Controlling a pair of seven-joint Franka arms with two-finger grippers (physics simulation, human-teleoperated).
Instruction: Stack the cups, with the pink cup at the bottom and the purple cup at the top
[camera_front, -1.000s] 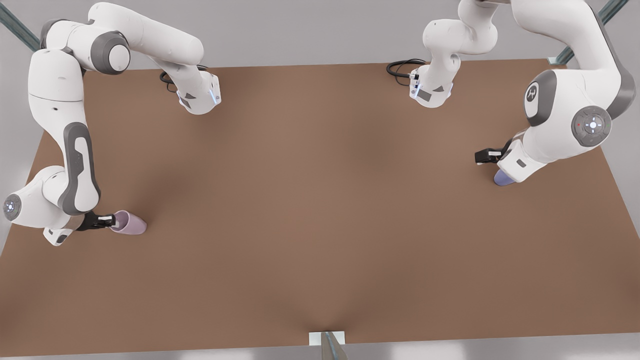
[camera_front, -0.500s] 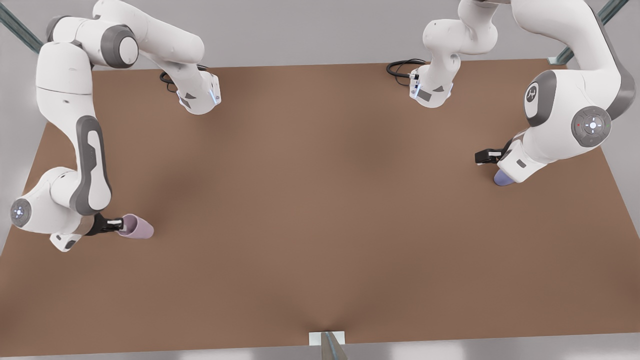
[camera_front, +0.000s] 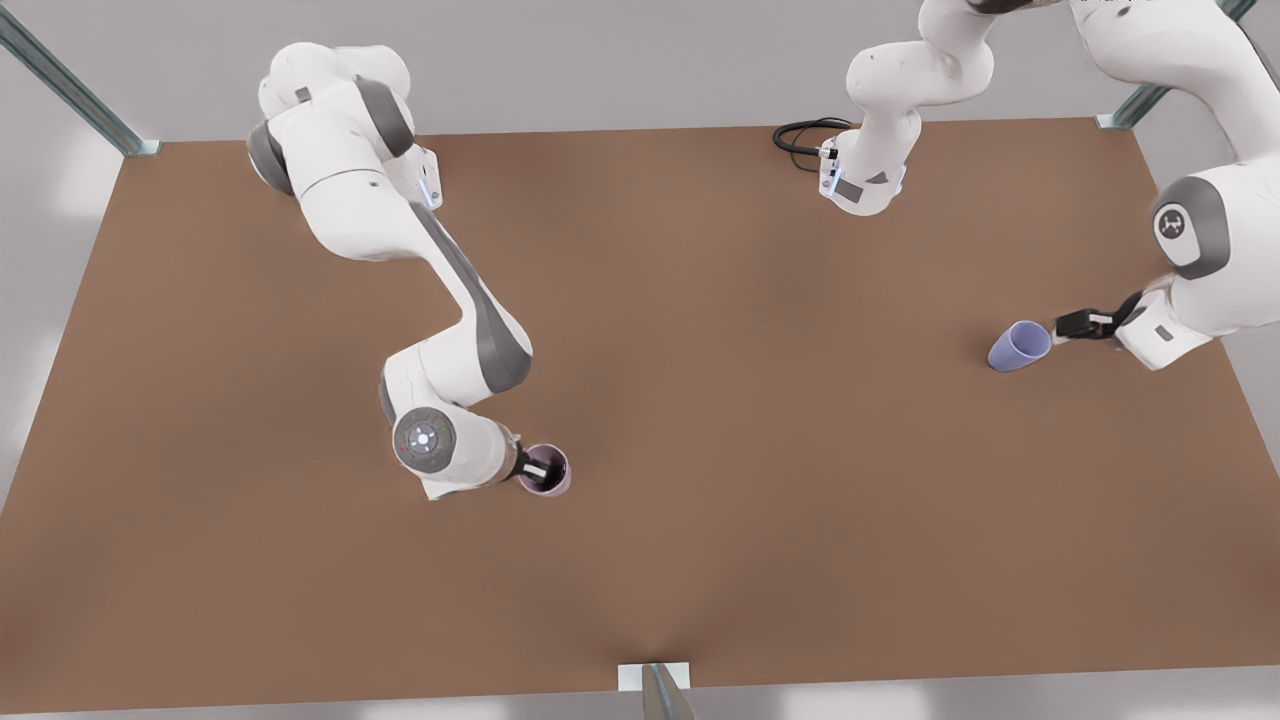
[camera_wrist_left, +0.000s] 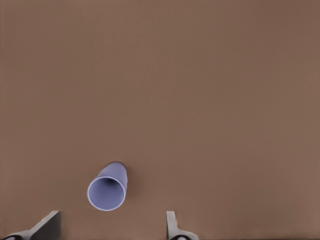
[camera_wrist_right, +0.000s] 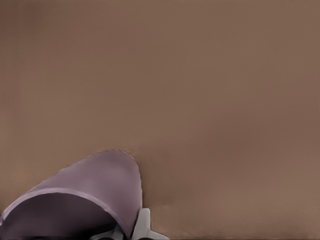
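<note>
Front view, cups: two, well apart on the brown table (camera_front: 700, 400).
Front view, pink cup (camera_front: 547, 470): one, nearer the table's front edge, a little toward the front view's left of its middle; mouth faces up, dark inside.
Front view, right gripper (camera_front: 535, 469): fingers pinch the pink cup's rim, one inside the mouth.
Front view, purple cup (camera_front: 1018, 346): one, near the table's edge on the front view's right, free of the fingers.
Front view, left gripper (camera_front: 1062, 325): just beside the purple cup; whether it touches the cup cannot be told.
Left wrist view, purple cup (camera_wrist_left: 108, 187): one, on the table, mouth toward the camera.
Left wrist view, left gripper (camera_wrist_left: 111, 227): two fingertips (camera_wrist_left: 48, 224) spread wide, holding nothing.
Right wrist view, pink cup (camera_wrist_right: 82, 197): one, close up, over bare table.
Right wrist view, right gripper: one pale fingertip (camera_wrist_right: 142, 225) presses on the cup's wall.
</note>
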